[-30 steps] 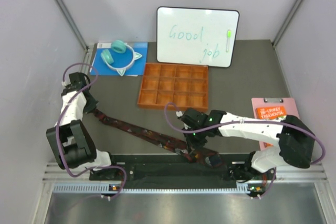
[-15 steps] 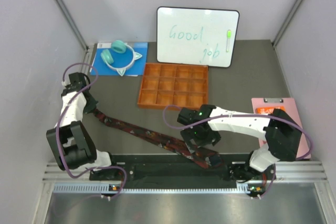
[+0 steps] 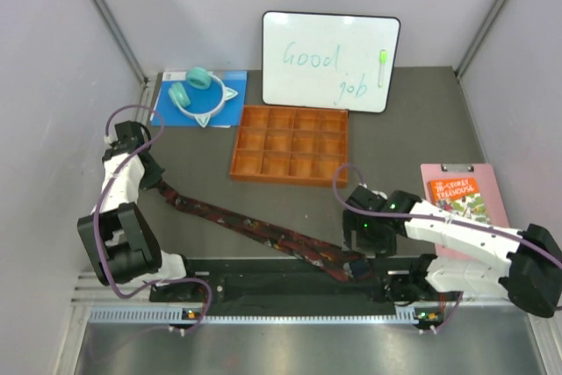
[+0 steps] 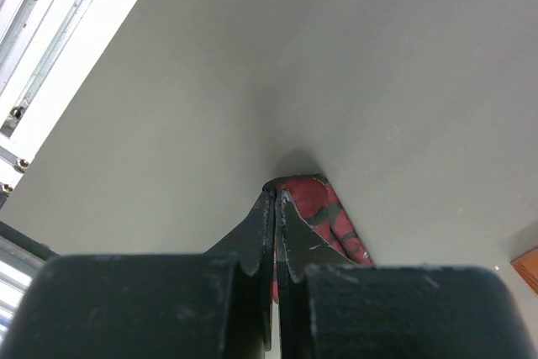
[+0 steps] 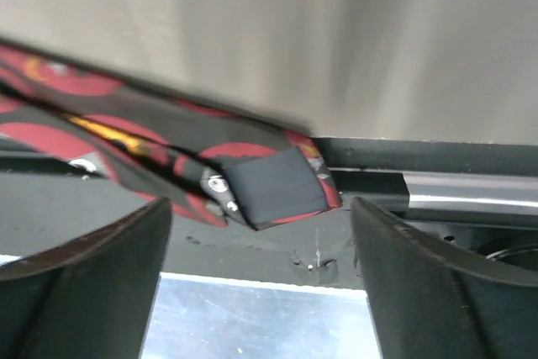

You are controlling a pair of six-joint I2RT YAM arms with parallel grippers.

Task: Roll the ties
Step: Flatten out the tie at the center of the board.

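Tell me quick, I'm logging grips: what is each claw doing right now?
Left claw: closed, pinching the folded middle of the tie.
Right claw: open, holding nothing, over the tie's wide end.

One tie, lower centre. One orange tray, one whiteboard, one green marker, one teal headphones, one blue folder, one pink clipboard.

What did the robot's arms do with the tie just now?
The right gripper opened, let go of the tie and swung right, toward its wide end. The left gripper stayed shut on the folded middle, and the tie stayed stretched out, unrolled.
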